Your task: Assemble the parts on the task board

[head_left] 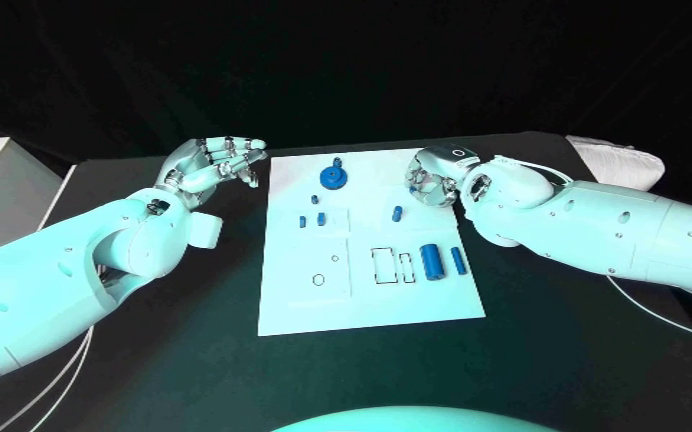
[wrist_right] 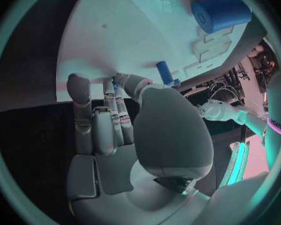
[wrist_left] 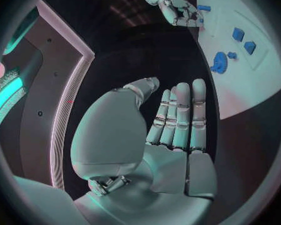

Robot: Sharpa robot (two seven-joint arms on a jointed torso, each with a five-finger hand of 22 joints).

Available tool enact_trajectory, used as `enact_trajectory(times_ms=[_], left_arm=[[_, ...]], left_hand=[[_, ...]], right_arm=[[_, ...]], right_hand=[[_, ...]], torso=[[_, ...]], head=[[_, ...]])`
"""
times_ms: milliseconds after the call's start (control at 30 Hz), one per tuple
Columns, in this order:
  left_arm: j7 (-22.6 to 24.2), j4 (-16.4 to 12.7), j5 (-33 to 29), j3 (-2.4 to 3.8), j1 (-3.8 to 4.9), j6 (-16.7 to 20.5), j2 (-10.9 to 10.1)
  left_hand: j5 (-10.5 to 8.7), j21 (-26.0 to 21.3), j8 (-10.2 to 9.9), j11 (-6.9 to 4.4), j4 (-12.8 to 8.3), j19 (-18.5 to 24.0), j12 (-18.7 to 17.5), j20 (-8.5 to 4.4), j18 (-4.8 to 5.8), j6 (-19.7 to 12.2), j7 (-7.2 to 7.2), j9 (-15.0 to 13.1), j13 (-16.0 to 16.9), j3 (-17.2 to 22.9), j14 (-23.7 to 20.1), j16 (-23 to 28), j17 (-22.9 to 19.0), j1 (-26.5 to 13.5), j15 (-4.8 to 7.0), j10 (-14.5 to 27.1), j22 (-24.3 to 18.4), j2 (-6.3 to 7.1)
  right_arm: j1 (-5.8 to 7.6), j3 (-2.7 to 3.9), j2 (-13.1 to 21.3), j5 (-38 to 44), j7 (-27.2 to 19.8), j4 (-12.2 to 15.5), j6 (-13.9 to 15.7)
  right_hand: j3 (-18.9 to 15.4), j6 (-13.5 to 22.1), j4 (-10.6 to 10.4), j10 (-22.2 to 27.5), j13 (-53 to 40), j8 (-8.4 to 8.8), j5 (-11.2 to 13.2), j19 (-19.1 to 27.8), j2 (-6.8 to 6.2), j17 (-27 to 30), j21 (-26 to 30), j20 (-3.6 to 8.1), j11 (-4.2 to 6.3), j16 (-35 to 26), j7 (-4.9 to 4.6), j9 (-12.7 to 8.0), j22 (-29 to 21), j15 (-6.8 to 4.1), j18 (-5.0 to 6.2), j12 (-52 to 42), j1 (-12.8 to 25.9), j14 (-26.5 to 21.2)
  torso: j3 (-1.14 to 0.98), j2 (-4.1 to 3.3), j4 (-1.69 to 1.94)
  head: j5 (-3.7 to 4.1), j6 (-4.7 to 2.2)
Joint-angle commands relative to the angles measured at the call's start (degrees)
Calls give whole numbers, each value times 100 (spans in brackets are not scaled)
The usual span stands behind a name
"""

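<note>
The task board [head_left: 368,302] lies flat in the middle of the black bench [head_left: 173,352]. Near the board's far edge sits a round blue gear-like part [head_left: 333,178]; toward its right side stand a large blue cylinder [head_left: 431,258] and a slimmer one [head_left: 459,260] just beside it, with a small peg [head_left: 397,214] farther in. The left hand [head_left: 216,163] hovers just off the board's far left corner, fingers straight, side by side, holding nothing. The right hand [head_left: 433,178] hangs over the board's far right corner, fingers curled, gripping nothing.
</note>
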State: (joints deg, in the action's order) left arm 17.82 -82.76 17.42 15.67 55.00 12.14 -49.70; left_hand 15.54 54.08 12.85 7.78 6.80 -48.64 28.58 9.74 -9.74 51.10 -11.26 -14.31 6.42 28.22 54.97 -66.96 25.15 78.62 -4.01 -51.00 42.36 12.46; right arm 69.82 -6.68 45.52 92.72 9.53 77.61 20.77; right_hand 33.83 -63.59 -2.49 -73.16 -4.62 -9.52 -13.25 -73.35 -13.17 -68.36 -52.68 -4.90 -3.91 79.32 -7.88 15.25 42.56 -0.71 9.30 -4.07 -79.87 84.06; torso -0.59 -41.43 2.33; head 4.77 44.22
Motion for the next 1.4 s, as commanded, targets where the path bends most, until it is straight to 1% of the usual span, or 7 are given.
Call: enact_trajectory(times_ms=[33, 133, 200, 567, 900, 1067, 1400], left_arm=[[39, -20, -33, 6, 0, -80, 1], [35, -20, -27, 6, 0, -74, 0], [34, -19, -23, 6, 0, -74, -1], [46, -22, -17, 6, -1, -114, -17], [47, -16, -17, 6, -6, -98, -24], [50, -4, -16, 6, -15, -85, -25], [56, 6, -16, 6, -25, -61, -30]], left_hand=[[-20, -17, -9, 14, 9, -26, 33, -3, -86, 12, 5, -1, -7, -30, 49, 29, -5, -3, 2, 37, -5, -22], [-19, -21, -7, 13, 10, -30, 33, -4, -86, 16, 5, -2, -7, -33, 49, 30, -6, 2, 3, 38, -9, -26], [-19, -21, -7, 13, 10, -30, 33, -4, -86, 16, 5, -2, -7, -33, 49, 30, -6, 2, 3, 38, -9, -26], [-19, -40, 3, 11, 5, -48, 33, -8, -86, 29, 11, -6, -12, -51, 52, 33, -12, 30, 6, 51, -25, -27], [-18, -47, 7, 11, 3, -54, 31, -9, -86, 34, 14, -7, -15, -57, 52, 34, -14, 42, 7, 60, -31, -28], [-18, -51, 9, 11, 2, -58, 29, -10, -86, 36, 14, -7, -17, -61, 52, 35, -16, 49, 7, 66, -35, -29], [-18, -58, 11, 12, 1, -64, 25, -11, -85, 38, 15, -8, -21, -68, 52, 38, -18, 59, 7, 80, -42, -28]], right_arm=[[-30, -15, -55, 186, 71, -10, -181], [-44, -18, -87, 241, 138, -37, -189], [-58, -20, -110, 280, 180, -53, -204], [-105, -24, -112, 379, 298, 25, -189], [-119, -19, -3, 312, 382, 196, 461], [-117, 14, 77, 167, 367, 291, 818], [-44, 120, 328, -172, 275, 585, 1028]], right_hand=[[53, -73, 16, -100, -30, -55, 36, 4, 91, 0, -51, 44, 38, 30, 22, 37, 34, -50, -65, -44, -57, 208], [78, -104, 35, -143, -43, -81, 39, -34, 137, -17, -153, 53, 52, 45, 31, 61, 164, -61, -86, -46, -70, 212], [82, -118, 46, -169, -52, -96, 38, -231, 151, -96, -588, 57, 59, 89, 35, 76, 713, -65, -186, -47, -65, 228], [82, -187, 65, -218, -72, -163, -7, -238, 164, -83, -630, 67, 80, 97, 64, 136, 756, -78, -187, -33, -27, 225], [183, -198, 107, -296, -99, -215, -48, -251, 246, -118, -714, 89, 102, 128, 83, 205, 866, -101, -196, -24, -33, 232], [213, -196, 121, -307, -104, -225, -28, -264, 251, -140, -753, 92, 104, 142, 84, 221, 914, -103, -204, -19, -33, 236], [237, -196, 135, -313, -107, -235, -7, -268, 249, -155, -774, 95, 105, 153, 84, 236, 942, -105, -208, -12, -31, 240]], torso=[[0, -3, 4], [-2, 1, 2], [-2, 1, 4], [1, 6, -5], [1, 15, -2], [-1, 12, -5], [9, 13, -15]], head=[[4, 8], [-4, 17], [-7, 26], [-14, 44], [2, 24], [5, 6], [7, -4]])
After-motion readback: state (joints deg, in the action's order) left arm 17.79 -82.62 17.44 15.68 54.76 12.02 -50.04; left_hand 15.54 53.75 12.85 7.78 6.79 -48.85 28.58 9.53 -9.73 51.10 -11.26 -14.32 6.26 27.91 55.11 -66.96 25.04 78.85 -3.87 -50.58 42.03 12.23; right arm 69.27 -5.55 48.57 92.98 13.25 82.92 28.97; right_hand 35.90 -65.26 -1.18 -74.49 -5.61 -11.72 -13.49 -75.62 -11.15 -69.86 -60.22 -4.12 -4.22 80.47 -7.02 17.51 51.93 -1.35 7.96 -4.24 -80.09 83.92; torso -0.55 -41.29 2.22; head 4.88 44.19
